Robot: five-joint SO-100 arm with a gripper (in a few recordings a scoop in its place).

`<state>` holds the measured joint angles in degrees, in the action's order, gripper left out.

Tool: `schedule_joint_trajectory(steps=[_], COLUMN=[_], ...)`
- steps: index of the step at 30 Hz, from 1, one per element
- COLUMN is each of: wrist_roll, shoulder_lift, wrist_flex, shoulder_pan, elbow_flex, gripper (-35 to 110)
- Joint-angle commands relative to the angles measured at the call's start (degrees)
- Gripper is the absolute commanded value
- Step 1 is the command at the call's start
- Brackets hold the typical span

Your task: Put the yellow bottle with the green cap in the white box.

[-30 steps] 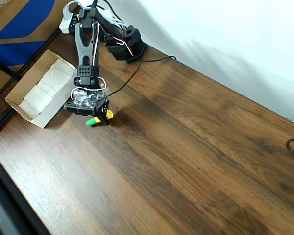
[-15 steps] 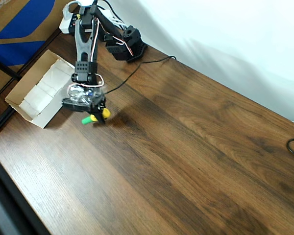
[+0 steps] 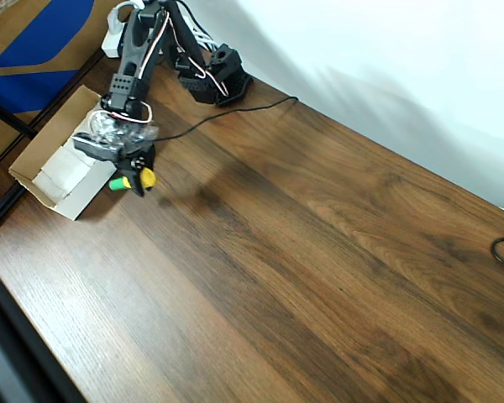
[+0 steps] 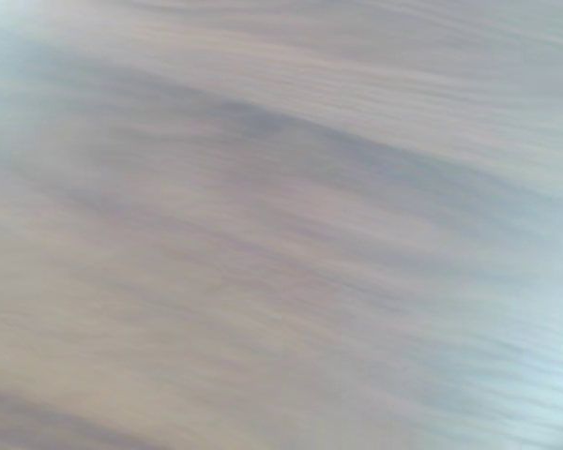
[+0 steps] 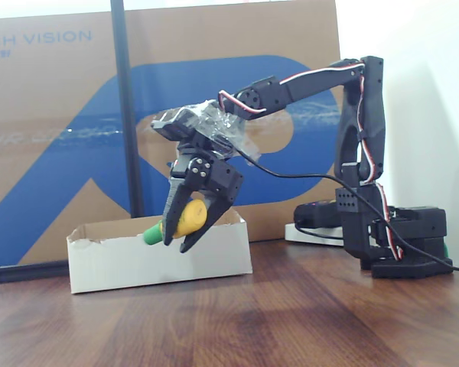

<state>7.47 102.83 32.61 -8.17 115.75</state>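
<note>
My gripper [image 3: 133,179] [image 5: 185,229] is shut on the yellow bottle with the green cap [image 3: 133,178] [image 5: 182,219] and holds it in the air. The bottle lies roughly level between the fingers, its green cap [image 5: 152,230] pointing toward the white box [image 3: 57,195] [image 5: 122,261]. In the overhead view the gripper hangs over the box's near right edge. The fixed view shows it raised about level with the box's rim. The wrist view is a motion blur of brown wood.
A big brown-and-blue carton [image 3: 34,42] [image 5: 61,115] stands behind the box. The arm's black base [image 3: 214,80] [image 5: 398,237] sits at the table's back, with a black cable [image 3: 235,113] trailing across the wood. A dark pole [image 5: 126,107] rises beside the carton.
The gripper has carried the bottle leftward and away from the table's middle, from open wood to the box's edge, in the overhead view.
</note>
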Motion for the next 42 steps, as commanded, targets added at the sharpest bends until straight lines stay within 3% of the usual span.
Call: schedule_joint_trajectory(steps=[1, 18, 42], wrist_roll=[-1.4, -8.7, -9.9], shoulder_lift=[6.0, 13.1, 12.3], wrist_flex=[-0.8, -1.0, -13.2], shoulder_pan=[3.2, 19.5, 42.1], elbow_flex=[0.6, 1.1, 5.9], gripper=[0, 0, 0])
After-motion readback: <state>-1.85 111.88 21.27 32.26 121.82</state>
